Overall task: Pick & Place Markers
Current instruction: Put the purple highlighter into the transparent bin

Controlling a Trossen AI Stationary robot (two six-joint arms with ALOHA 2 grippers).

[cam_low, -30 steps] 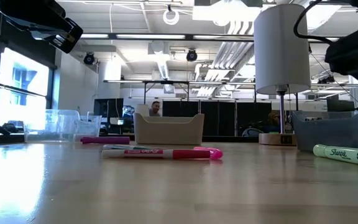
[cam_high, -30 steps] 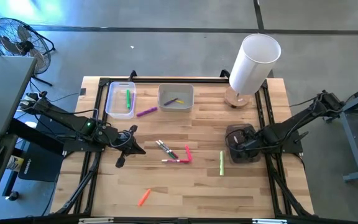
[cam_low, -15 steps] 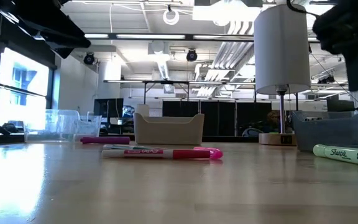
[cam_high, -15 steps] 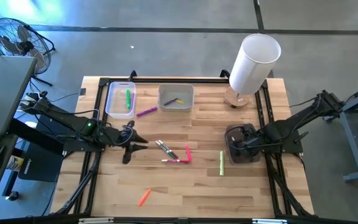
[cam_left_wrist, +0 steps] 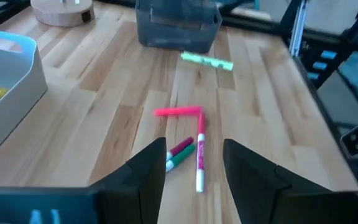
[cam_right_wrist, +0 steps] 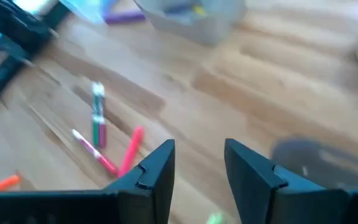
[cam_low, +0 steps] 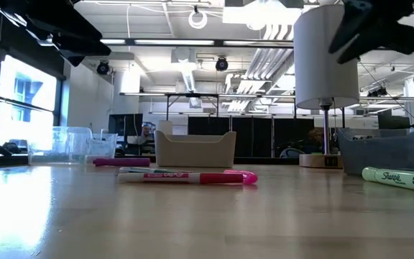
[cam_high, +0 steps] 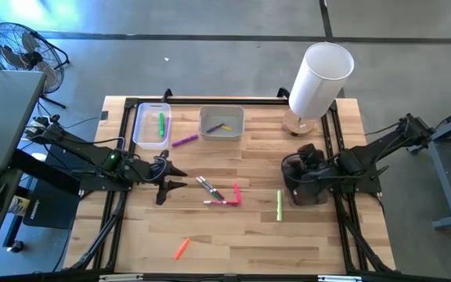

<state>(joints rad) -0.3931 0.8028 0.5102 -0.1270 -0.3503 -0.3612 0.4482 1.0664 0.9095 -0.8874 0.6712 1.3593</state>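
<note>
High view, left to right: the left gripper (cam_high: 168, 178) is held above the table, fingers spread and empty, aimed at the central cluster (cam_high: 218, 192) of markers. A green marker (cam_high: 161, 124) is already lodged in the clear bin (cam_high: 140, 133), and a couple more are seen in the grey bin (cam_high: 207, 124). A purple marker (cam_high: 183, 142) is left on the wood between the two bins, an orange marker (cam_high: 181, 249) near the front edge, and a light green marker (cam_high: 279, 204) just beside the dark bin (cam_high: 305, 196). The right gripper (cam_high: 294, 169) is raised over that dark bin, parted and empty. The task is judged less than half done. "Sharpie" can be read on the light green marker in the low view; the pink marker (cam_low: 185, 176) carries print too small to read.
</note>
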